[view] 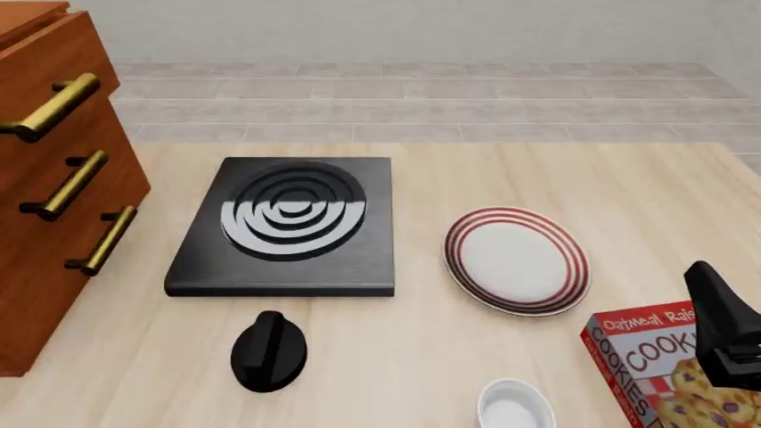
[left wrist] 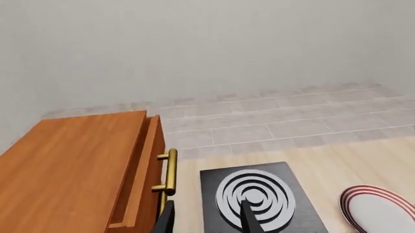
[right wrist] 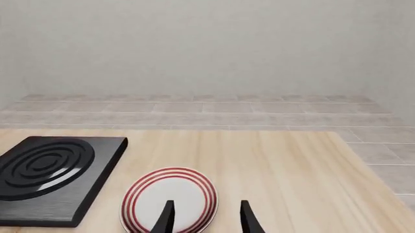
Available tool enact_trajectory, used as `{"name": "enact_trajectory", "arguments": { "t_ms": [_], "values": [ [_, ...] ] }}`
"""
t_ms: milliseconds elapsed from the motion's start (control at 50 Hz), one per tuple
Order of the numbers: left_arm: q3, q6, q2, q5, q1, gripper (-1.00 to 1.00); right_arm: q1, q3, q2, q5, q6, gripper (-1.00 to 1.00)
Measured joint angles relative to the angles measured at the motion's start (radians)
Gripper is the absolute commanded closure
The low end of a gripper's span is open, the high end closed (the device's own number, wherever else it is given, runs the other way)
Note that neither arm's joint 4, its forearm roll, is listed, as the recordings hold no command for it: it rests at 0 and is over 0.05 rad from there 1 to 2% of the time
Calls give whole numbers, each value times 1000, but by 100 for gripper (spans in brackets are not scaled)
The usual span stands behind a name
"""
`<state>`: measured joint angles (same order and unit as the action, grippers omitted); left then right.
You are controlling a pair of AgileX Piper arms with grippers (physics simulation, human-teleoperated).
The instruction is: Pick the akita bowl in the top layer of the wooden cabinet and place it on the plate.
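Both grippers hang apart over a pale wooden table, holding nothing, and no patterned bowl shows anywhere.

Nearest me, a plain white bowl point(view: 515, 407) sits beside a red cookie box point(view: 651, 374), with the dark right arm point(view: 722, 325) rising just past the box; the right gripper point(right wrist: 205, 217) has its thin black fingers spread above the plate point(view: 518, 260), a glossy white disc ringed in red. A black round knob point(view: 269, 350) lies left of that, then the matte black square stove point(view: 289, 226) with its silvery concentric rings. The left gripper point(left wrist: 206, 218) also shows its fingers apart, between stove and cabinet point(view: 50, 187), a reddish-brown chest with brass bar handles. Its top drawer point(left wrist: 141, 170) stands slightly ajar, the inside hidden.
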<state>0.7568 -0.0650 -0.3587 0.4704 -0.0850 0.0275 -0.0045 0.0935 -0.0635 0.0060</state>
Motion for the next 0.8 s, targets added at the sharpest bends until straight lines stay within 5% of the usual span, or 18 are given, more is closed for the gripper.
{"name": "enact_trajectory", "arguments": {
  "t_ms": [800],
  "values": [
    [274,-78,-218,236,86,-100,0,-2,-24,20,1,-100]
  ]
}}
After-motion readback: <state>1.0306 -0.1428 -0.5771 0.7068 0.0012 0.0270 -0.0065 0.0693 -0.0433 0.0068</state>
